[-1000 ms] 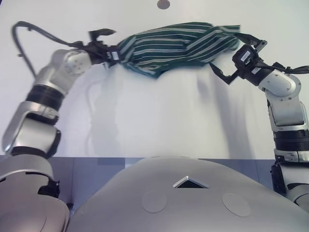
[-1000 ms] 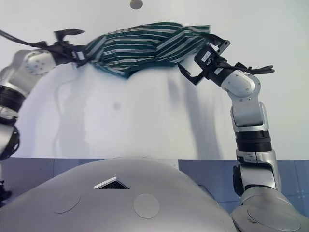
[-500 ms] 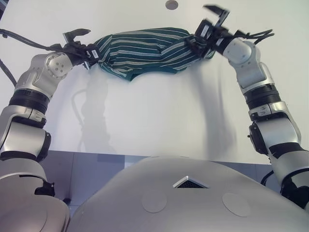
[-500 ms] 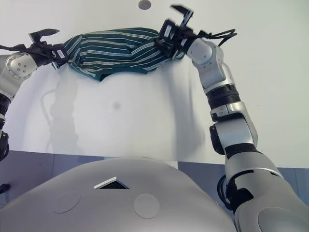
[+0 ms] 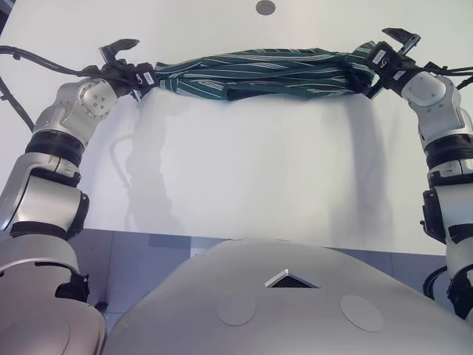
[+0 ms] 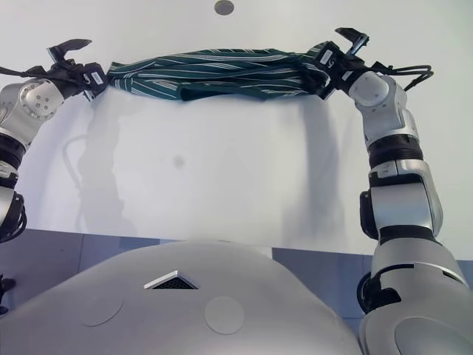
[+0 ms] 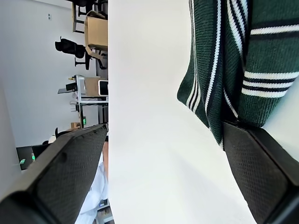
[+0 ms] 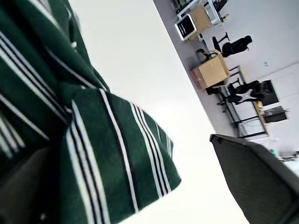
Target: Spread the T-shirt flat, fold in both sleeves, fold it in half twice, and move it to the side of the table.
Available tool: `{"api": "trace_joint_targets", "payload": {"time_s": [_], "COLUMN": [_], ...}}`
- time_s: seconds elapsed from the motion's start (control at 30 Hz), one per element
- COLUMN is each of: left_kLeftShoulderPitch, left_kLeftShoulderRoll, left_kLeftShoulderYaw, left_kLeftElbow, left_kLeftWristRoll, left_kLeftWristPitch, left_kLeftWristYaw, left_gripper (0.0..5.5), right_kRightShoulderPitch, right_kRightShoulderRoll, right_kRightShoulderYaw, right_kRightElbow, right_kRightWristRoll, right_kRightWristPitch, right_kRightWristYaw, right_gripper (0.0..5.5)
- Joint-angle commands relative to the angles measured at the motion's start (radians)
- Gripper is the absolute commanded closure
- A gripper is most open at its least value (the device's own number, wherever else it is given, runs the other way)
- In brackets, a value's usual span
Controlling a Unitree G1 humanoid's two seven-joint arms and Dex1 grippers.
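Observation:
The dark green T-shirt with white stripes hangs as a long, twisted band across the far part of the white table. My left gripper is shut on its left end and my right gripper is shut on its right end. The cloth runs nearly straight between them, just above the tabletop. In the left wrist view the striped cloth bunches against one dark finger. Striped folds lie close up in the right wrist view.
A small dark round disc sits on the table beyond the shirt. Bare white tabletop stretches from the shirt to the near edge. Past the table's far side stand office chairs and cardboard boxes.
My right gripper has swung out to the right with its end of the shirt. The bunched cloth has been drawn out into a long taut band. The left gripper has moved a short way.

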Motion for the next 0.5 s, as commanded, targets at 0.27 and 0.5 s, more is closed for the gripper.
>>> {"api": "trace_joint_targets", "payload": {"time_s": [0.27,0.5], "left_kLeftShoulderPitch": [0.072,0.228], "left_kLeftShoulderRoll": [-0.125,-0.067], "left_kLeftShoulderYaw": [0.344,0.395], "left_kLeftElbow": [0.0,-0.337], "left_kLeftWristRoll": [-0.416,-0.352], "left_kLeftWristPitch": [-0.073,-0.171], "left_kLeftWristYaw": [-0.3,-0.275], "left_gripper": [1.18,1.18], "right_kRightShoulderPitch": [0.013,0.049], "right_kRightShoulderRoll": [0.04,0.007], "right_kRightShoulderYaw": [-0.128,-0.129], "right_kRightElbow": [-0.193,-0.441], "right_kRightWristRoll": [0.192,0.297], "right_kRightWristPitch": [-0.023,0.032], "right_kRightWristYaw": [0.169,0.371], "right_gripper": [0.13,0.13]}}
